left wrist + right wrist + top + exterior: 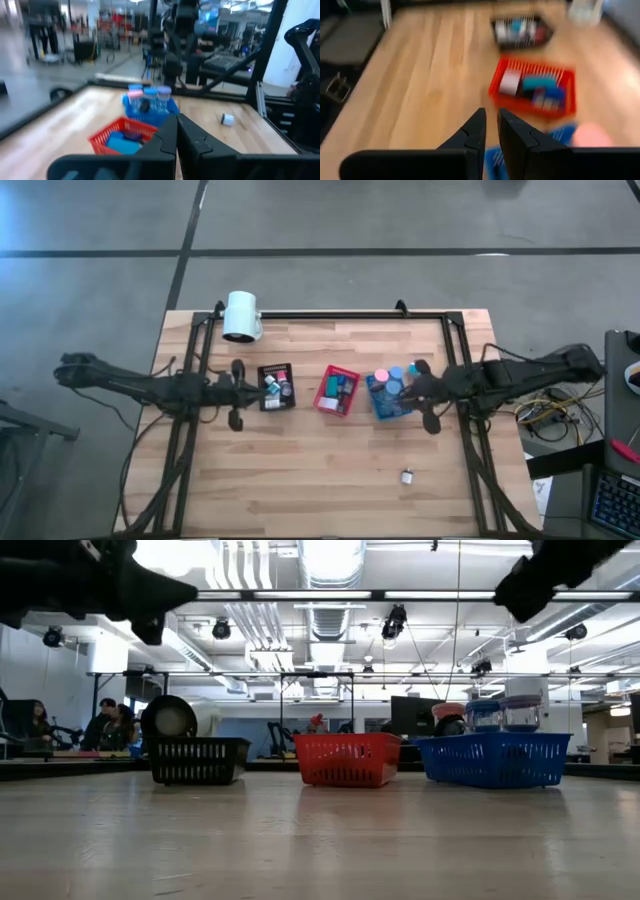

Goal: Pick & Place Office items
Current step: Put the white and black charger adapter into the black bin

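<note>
Above the table's left half, we are seeing the left gripper hanging just beside the black tray, its fingers pressed together on nothing. Across the table the right gripper is hovering at the blue tray's outer edge, fingers drawn narrow with a thin slit between them and nothing in it.

From the low view we are getting dark arm parts at the upper corners; the left gripper's fingertips are showing there.

We are counting three trays in a row: black, red, blue. Their contents are crowding together, so we cannot count the office items inside. In the black tray we are making out white, teal and reddish bits; in the red one, teal and dark pieces; in the blue one, pink and blue round caps standing above the rim.

One small loose grey piece is lying alone on the wood, well apart from the trays, nearer the front edge.

One big white cylinder is sitting at the far left edge.
</note>
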Robot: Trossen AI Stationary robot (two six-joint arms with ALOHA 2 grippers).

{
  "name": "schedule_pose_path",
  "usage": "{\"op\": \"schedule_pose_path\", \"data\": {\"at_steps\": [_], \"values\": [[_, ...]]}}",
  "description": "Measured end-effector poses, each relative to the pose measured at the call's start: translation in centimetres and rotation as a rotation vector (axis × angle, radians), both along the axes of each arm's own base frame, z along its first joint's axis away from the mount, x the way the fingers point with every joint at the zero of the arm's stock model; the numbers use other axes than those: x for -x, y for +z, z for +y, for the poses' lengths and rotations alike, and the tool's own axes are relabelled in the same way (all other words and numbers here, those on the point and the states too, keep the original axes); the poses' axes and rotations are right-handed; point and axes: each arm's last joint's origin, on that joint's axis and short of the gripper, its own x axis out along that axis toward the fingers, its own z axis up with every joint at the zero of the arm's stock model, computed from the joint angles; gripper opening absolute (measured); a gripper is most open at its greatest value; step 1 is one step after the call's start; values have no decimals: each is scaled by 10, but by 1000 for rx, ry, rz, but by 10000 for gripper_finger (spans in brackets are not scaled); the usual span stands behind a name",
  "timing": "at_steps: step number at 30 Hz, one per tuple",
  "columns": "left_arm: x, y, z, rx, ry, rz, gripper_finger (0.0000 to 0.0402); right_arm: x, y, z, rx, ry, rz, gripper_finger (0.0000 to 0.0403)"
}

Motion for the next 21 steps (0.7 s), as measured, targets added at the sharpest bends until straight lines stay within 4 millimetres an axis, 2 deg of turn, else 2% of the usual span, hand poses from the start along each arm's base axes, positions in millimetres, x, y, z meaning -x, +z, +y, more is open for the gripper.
{"op": "schedule_pose_path", "data": {"at_steps": [7, 12, 16, 21], "values": [[13, 6, 2, -126, 2, -76, 13, -15, 25, 52, -133, -59, 393, 43], [13, 8, 2, -170, 2, -79, 14, -22, 28, 89, -174, -136, 530, 59], [14, 19, 1, -160, -42, -117, 4, -23, 20, 118, -231, -175, 594, 103], [15, 16, 0, -149, -89, -78, 11, -22, -6, 153, -257, -237, 704, 172]]}}
